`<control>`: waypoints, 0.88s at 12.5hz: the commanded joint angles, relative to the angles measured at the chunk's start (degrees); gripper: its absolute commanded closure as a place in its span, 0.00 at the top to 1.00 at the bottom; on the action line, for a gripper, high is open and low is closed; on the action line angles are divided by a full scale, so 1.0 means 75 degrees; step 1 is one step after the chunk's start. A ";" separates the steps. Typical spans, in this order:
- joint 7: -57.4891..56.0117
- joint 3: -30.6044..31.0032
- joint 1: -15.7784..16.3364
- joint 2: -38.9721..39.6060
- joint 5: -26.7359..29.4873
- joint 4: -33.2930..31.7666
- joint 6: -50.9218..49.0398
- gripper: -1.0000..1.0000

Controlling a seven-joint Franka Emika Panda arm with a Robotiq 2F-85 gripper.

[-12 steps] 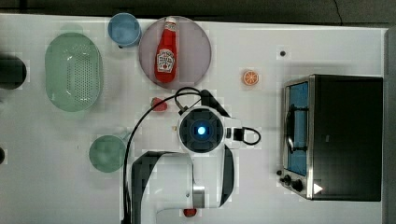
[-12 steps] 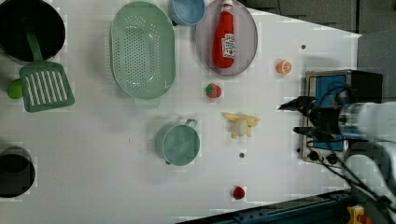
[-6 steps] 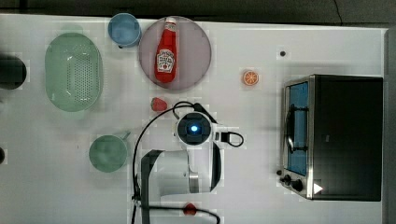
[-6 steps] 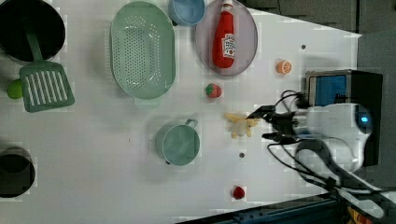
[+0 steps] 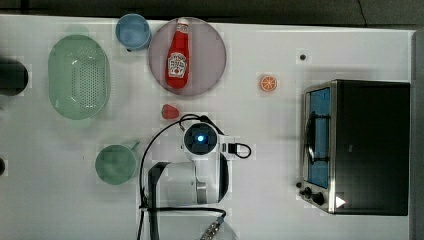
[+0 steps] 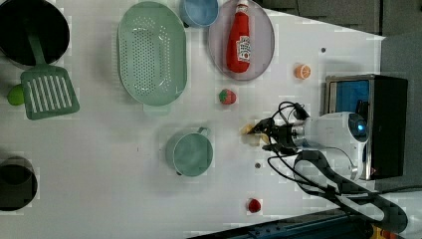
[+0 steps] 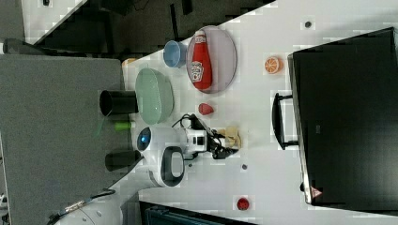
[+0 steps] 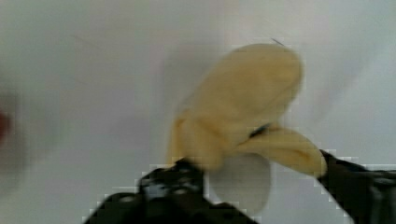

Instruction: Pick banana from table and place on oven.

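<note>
The gripper (image 8: 252, 186) is straddling the banana (image 8: 243, 116), fingers (image 8: 173, 179) spread wide, not yet clamping. The banana is lying on the table (image 6: 99, 199), at the strawberry's (image 6: 227, 96) 5 o'clock in the left view. The oven (image 6: 383, 124) is sitting beyond at 3 o'clock.

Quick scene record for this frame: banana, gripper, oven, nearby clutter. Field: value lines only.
banana: on the table, between the fingertips
gripper: open, fingers either side of the banana, not closed on it
oven: door shut, nothing on its black top
nearest items: strawberry, green cup
task state: banana not yet lifted
</note>
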 commanded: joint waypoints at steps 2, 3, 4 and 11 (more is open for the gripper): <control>0.0167 0.0155 -0.0103 -0.0026 -0.0108 0.0045 0.0505 0.36; 0.0167 0.0155 -0.0103 -0.0031 -0.0108 0.0051 0.0510 0.26; 0.0167 0.0157 -0.0103 -0.0049 -0.0108 0.0057 0.0507 0.25; 0.0167 0.0111 -0.0125 -0.2360 -0.0098 0.0445 -0.0529 0.25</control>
